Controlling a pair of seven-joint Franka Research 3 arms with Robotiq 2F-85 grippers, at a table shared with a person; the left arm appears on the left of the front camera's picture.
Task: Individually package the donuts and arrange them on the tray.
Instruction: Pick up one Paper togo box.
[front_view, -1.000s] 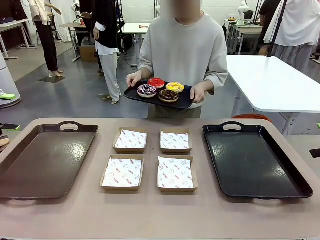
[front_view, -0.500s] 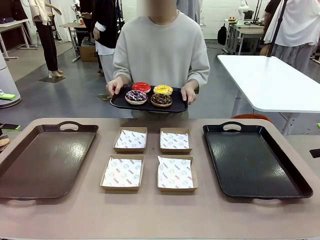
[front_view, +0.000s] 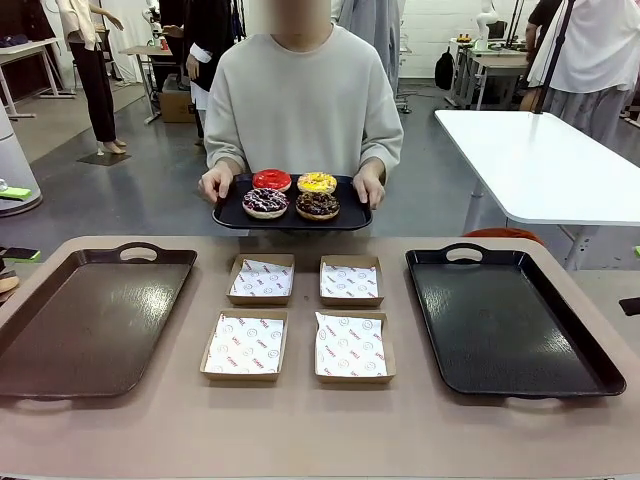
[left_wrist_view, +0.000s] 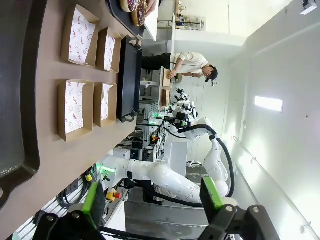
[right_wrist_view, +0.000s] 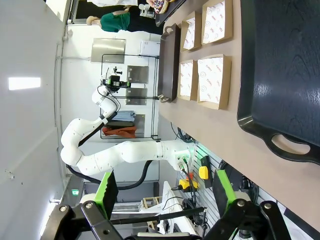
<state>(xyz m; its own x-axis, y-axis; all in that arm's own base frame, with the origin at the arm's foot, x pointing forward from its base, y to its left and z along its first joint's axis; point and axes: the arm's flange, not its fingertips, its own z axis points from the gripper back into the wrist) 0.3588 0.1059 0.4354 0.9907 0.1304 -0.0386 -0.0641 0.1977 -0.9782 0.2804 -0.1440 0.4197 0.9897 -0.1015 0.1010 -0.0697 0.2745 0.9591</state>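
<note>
**Op 1:** Donuts (front_view: 292, 194), where are they sitting for you?

**Op 2:** I'm seeing all four riding on a small black tray (front_view: 226, 219). The person is holding it in both hands at the far side, probably offering them over the four paper-lined boxes (front_view: 246, 345) waiting mid-bench.

**Op 1:** And our fingers?

**Op 2:** I'm reading the left gripper (left_wrist_view: 152, 196) and the right gripper (right_wrist_view: 165, 187) as both hanging spread apart and carrying nothing, on the near side, well apart from the donuts.

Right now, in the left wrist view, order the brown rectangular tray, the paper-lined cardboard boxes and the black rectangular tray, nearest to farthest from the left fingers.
1. Brown rectangular tray, on the robot's left.
2. Paper-lined cardboard boxes, mid-table.
3. Black rectangular tray, on the robot's right.
</note>
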